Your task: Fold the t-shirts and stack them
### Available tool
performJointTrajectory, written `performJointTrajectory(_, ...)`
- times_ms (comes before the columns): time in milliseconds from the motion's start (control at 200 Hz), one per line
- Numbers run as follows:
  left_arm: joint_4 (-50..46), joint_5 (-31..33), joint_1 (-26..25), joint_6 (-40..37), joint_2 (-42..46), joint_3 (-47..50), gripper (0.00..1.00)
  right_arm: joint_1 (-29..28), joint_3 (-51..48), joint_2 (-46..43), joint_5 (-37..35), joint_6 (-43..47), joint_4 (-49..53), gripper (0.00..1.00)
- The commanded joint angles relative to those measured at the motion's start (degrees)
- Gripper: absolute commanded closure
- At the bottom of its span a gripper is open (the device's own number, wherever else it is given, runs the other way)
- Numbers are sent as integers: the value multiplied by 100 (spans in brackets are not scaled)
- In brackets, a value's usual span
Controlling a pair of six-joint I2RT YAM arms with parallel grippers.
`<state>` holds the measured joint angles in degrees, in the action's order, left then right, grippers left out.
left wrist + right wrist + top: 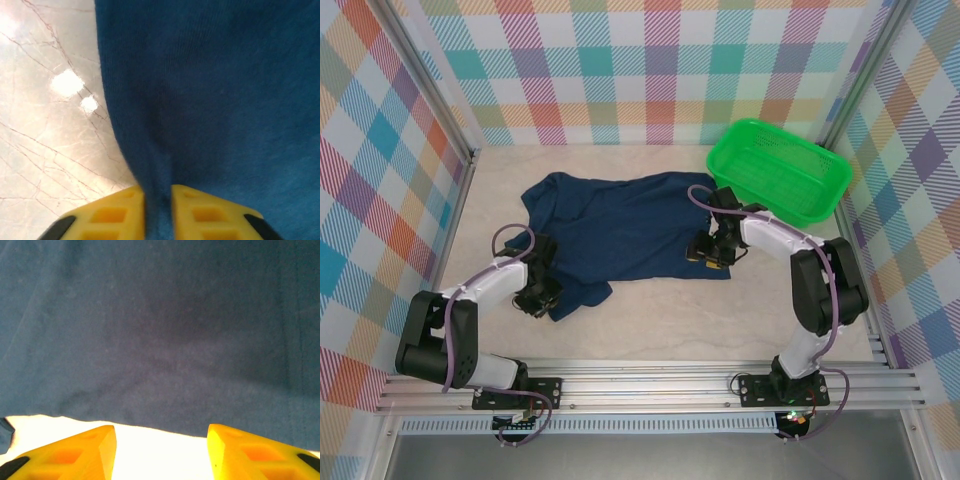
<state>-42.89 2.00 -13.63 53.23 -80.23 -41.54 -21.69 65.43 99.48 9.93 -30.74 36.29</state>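
A dark navy t-shirt (620, 235) lies spread flat on the pale table, its print side hidden. My left gripper (542, 292) is at the shirt's near-left corner, shut on a pinched ridge of the blue cloth (158, 200) that runs between the two yellow fingers (115, 212). My right gripper (710, 252) hovers at the shirt's near-right edge. Its yellow fingers (75, 452) stand wide apart over bare table, and the shirt's hem (165, 410) lies just ahead of them, not between them.
A green plastic mesh basket (778, 170) stands at the back right, just beyond the right arm. Plaid walls close in the table (660, 320) on three sides. Bare table runs along the near edge in front of the shirt.
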Motion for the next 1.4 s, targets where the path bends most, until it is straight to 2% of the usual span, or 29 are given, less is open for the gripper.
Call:
performJointTrajectory(0,-174,199,-145,-50,310,-233,93,64,174,320,-200,108,-65,49)
performJointTrajectory(110,-654,202,-241,11,729,-332,100,102,439,631,-383,180,-27,50)
performJointTrajectory(270,-1288,-29,-315,193,1377,-460,100,139,918,1116,-570,315,194,50)
performJointTrajectory(420,-1712,-483,-334,325,1605,-564,100,157,1123,1350,-648,384,306,50)
performJointTrajectory(565,-1779,-333,-325,338,1634,-577,100,160,1080,1372,-644,396,286,50)
performJointTrajectory(725,-1250,-98,-286,157,1071,-757,100,157,1042,1379,-675,420,300,50)
performJointTrajectory(915,-766,460,-151,-564,-124,-1056,100,157,1116,1382,-667,394,364,50)
performJointTrajectory(1165,56,886,61,-1283,-1034,-1391,100,157,1226,1451,-735,376,456,50)
performJointTrajectory(1195,-14,961,62,-1342,-1176,-1493,97,157,1219,1451,-735,367,456,51)
performJointTrajectory(1215,-77,1020,60,-1350,-1267,-1554,91,157,1218,1444,-724,363,442,51)
performJointTrajectory(1235,-140,1062,65,-1368,-1329,-1599,83,161,1211,1430,-724,355,440,51)
performJointTrajectory(1265,-222,1105,66,-1386,-1401,-1660,62,157,1193,1380,-723,342,426,51)
performJointTrajectory(1310,-292,1135,58,-1386,-1342,-1668,45,157,1137,1263,-724,332,379,51)
performJointTrajectory(1345,-322,1178,26,-1354,-1146,-1614,39,157,1089,1146,-733,325,341,51)
performJointTrajectory(1395,-408,1314,-54,-1287,-711,-1504,36,157,1047,995,-757,323,350,50)
